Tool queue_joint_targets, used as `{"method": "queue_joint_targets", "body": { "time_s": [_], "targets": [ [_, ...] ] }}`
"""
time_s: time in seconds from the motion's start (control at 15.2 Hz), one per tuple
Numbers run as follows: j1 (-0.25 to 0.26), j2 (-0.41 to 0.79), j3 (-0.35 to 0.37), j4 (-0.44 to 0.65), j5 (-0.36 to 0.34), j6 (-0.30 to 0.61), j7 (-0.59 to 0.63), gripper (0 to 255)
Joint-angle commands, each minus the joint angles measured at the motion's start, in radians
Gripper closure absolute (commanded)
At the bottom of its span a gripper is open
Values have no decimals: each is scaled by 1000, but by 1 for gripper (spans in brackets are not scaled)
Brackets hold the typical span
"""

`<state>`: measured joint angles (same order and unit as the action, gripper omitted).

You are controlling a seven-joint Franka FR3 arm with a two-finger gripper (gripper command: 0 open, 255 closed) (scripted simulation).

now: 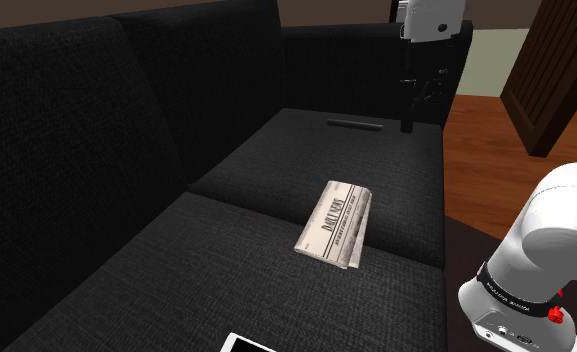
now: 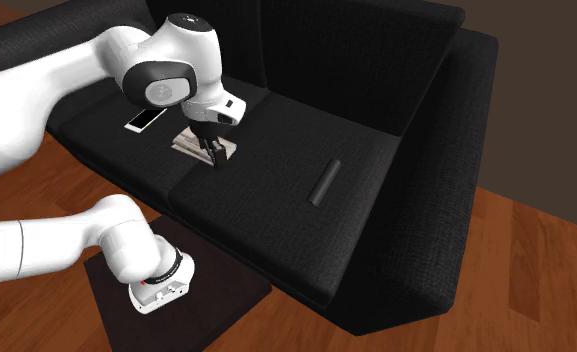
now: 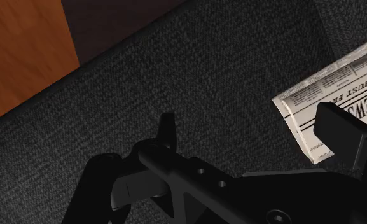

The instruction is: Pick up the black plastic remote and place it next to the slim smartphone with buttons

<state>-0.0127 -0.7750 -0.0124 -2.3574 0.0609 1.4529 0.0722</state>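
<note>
Two black fingers (image 3: 168,130) of the gripper (image 3: 249,116) stand wide apart with nothing between them, seen in the wrist view above dark sofa fabric. One fingertip overlaps the corner of a folded newspaper (image 3: 331,86), and the other hangs over bare cushion beside it. In the second exterior view the gripper (image 2: 217,160) points down at the newspaper's (image 2: 198,145) edge, on the side that faces the remote (image 2: 323,182).

The remote is a slim dark bar lying flat on the black sofa (image 2: 376,90), well apart from the newspaper, on the next seat cushion toward the armrest. Nothing touches it. In the shoulder view the remote (image 1: 354,125) lies beyond the newspaper (image 1: 334,225), near the back of the seat, and the gripper (image 1: 409,125) shows beside its end, though how high it hangs cannot be told.

A white smartphone (image 2: 146,120) lies flat near the newspaper, on the side away from the remote, so the newspaper sits between the two. In the shoulder view the smartphone (image 1: 248,345) is cut by the frame's edge. Wooden floor (image 3: 23,57) shows past the sofa's front.
</note>
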Motion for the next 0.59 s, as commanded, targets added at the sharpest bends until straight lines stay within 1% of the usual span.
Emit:
{"method": "queue_joint_targets", "body": {
  "time_s": [0.0, 0.26, 0.53],
  "targets": [
    [0, 0, 0, 0, 0, 0, 0, 0],
    [-4, 95, -80, 19, -45, 85, -126, 0],
    [-3, 209, -156, 63, -71, 166, -249, 0]
  ]
}}
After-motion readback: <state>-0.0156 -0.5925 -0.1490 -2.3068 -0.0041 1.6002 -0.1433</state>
